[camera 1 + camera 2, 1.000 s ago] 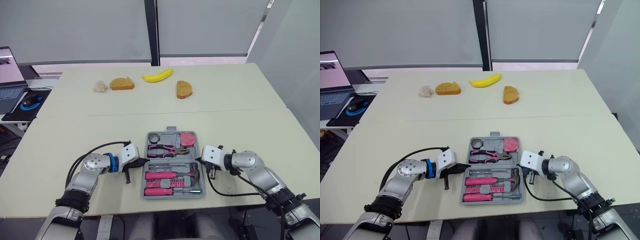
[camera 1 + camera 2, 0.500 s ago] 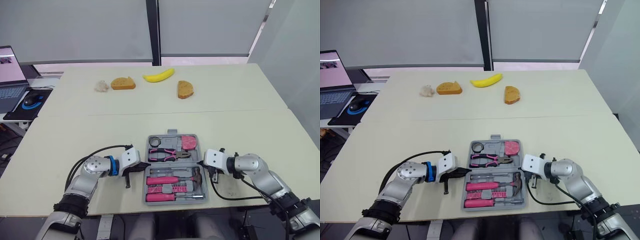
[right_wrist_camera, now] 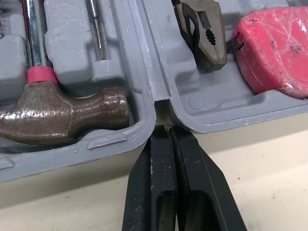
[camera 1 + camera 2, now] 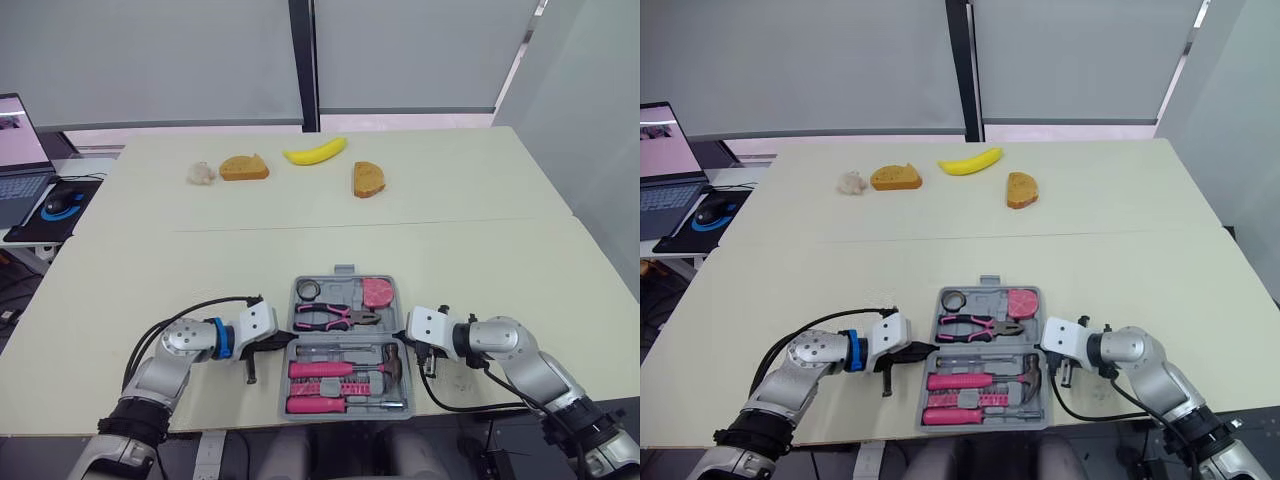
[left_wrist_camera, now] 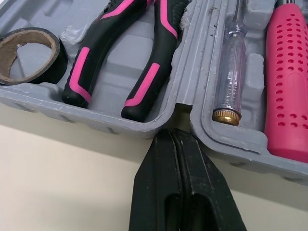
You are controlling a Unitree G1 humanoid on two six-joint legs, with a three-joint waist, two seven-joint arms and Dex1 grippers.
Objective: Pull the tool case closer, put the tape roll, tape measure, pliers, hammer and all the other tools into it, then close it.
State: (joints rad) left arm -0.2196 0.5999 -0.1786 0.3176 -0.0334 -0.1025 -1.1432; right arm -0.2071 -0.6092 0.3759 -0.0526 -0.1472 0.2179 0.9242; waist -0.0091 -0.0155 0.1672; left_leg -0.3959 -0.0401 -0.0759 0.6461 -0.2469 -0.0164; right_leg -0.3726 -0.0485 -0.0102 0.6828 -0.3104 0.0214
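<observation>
Banana (image 4: 314, 151) btwn 2 bread slices (image 4: 244, 167), laptop (image 4: 20, 140) far left.

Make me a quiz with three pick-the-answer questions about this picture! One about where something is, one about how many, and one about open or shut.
1. Where is the yellow banana?
A) inside the tool case
B) at the far side of the beige table, between brown bread slices
C) on the laptop

2. How many bread slices lie on the table?
A) one
B) two
C) four

3. How is the grey plastic tool case?
A) open, lying flat
B) shut
C) standing on its edge

Answers:
1 B, because the banana lies far beyond the case with a slice on each side.
2 B, because there is one slice to the banana's left and one to its right, and no more.
3 A, because both halves lie flat and show the pink-handled pliers and the hammer inside.
</observation>
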